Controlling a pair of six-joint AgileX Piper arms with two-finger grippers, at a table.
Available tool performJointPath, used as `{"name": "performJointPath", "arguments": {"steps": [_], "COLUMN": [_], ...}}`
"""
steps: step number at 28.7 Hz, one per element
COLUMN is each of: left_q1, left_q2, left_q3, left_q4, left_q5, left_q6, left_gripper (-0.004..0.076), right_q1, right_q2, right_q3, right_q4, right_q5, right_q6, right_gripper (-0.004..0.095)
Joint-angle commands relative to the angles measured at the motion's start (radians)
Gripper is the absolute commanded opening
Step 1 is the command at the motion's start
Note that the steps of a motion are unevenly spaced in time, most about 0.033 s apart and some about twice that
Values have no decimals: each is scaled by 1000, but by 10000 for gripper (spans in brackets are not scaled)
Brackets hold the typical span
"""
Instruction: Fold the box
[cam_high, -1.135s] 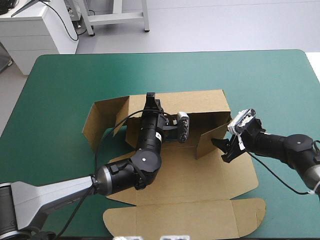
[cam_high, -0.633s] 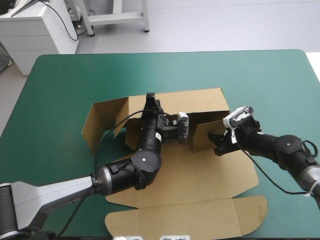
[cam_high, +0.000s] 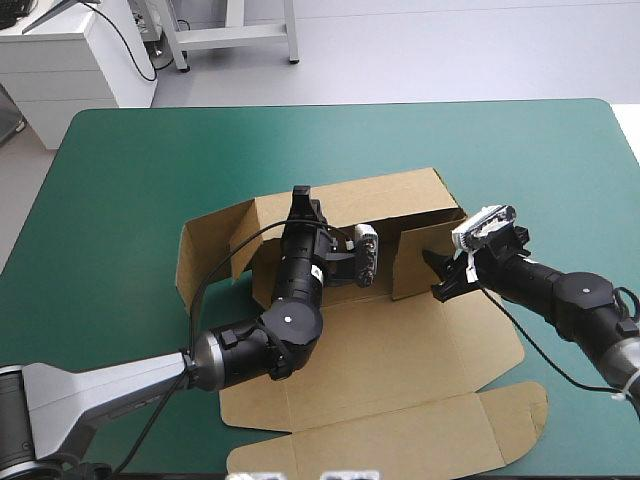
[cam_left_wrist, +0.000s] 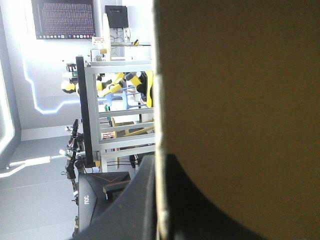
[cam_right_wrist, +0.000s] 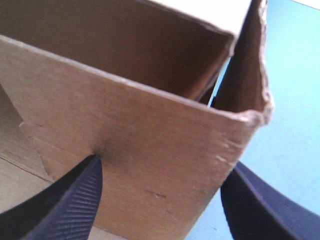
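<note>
**Right gripper** (cam_right_wrist: 165, 165) (cam_high: 441, 283): fingers spread wide, gripping nothing. It sits against the outer face of the box's right side wall (cam_right_wrist: 150, 135) (cam_high: 413, 257), with one fingertip (cam_right_wrist: 87, 172) touching the board.

**Left gripper** (cam_high: 300, 196) (cam_left_wrist: 160, 159): fingers pressed almost together on the top edge of the back wall (cam_high: 375, 203), with the board pinched between them.

**Risks**
- The right side wall is only being pushed, not held, so it may spring outward if the fingers slide off its face.
- Nothing pins the floor panel, so a sideways push could shove the whole box across the table (cam_high: 550, 160).
- The wall's top corner (cam_right_wrist: 252, 117) looks soft and ragged and may buckle under pressure.
- The pinch on the back wall may crease the edge or slip off it.

**Box** (cam_high: 400, 350): brown board, about mid-table and partly set up.
- The back wall stands upright.
- The right side wall is raised and turned inward, but not tucked.
- The left flap (cam_high: 205, 255) is splayed outward.
- The floor panel lies flat.
- The lid (cam_high: 400, 445), with its rounded tabs, lies flat toward the near edge.
</note>
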Motion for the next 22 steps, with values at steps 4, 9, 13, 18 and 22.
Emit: {"name": "performJointPath", "arguments": {"steps": [4,9,13,18,22], "left_q1": [-6,-6,-6,-6,-6], "left_q2": [-39,-39,-39,-39,-39], "left_q3": [-26,-26,-26,-26,-26], "left_q4": [54,54,54,68,84], "left_q5": [-17,-17,-19,-27,-33], "left_q6": [-12,-12,-12,-12,-12], "left_gripper": [-8,-8,-8,-8,-8], "right_q1": [0,0,0,0,0], "right_q2": [45,83,85,85,85], "right_q3": [-30,-39,-40,-40,-40], "right_q4": [176,224,251,253,253], "right_q5": [13,13,13,13,16], "right_q6": [-184,-224,-290,-290,-291], "right_gripper": [546,302,-20,-20,-20]}}
